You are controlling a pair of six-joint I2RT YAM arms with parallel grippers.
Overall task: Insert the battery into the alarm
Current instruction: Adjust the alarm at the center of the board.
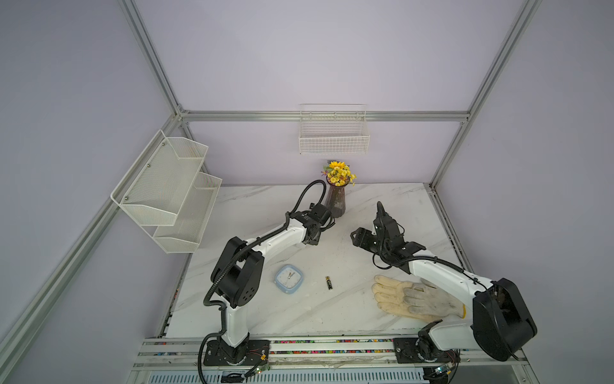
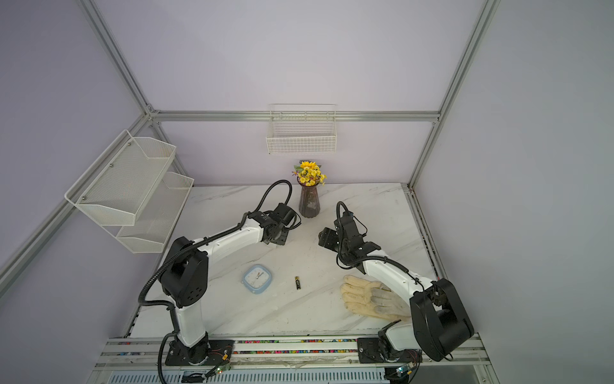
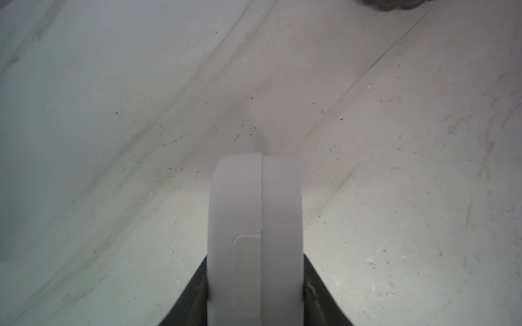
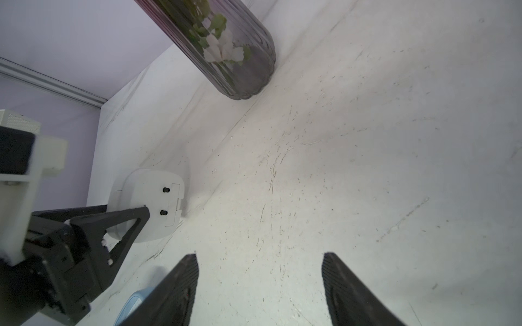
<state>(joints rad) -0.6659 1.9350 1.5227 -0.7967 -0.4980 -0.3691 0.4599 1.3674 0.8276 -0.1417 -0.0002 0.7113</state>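
My left gripper (image 3: pixel 255 282) is shut on a white, rounded-square alarm (image 3: pixel 254 211), held on edge just above the marble table. In the right wrist view the alarm (image 4: pixel 152 197) shows its back, with two black knobs and a compartment lid. In both top views the left gripper (image 1: pixel 314 238) hangs near the vase. The black and gold battery (image 1: pixel 329 283) lies loose on the table near the front, apart from both grippers. My right gripper (image 4: pixel 260 262) stands open and empty over bare table, to the right of the alarm (image 1: pixel 357 236).
A blue-rimmed clock (image 1: pixel 288 278) lies face up left of the battery. A cream work glove (image 1: pixel 415 297) lies at the front right, partly under the right arm. A dark vase (image 1: pixel 335 199) of yellow flowers stands at the back. A wire basket (image 1: pixel 334 133) and a mesh shelf (image 1: pixel 172 189) hang on the walls.
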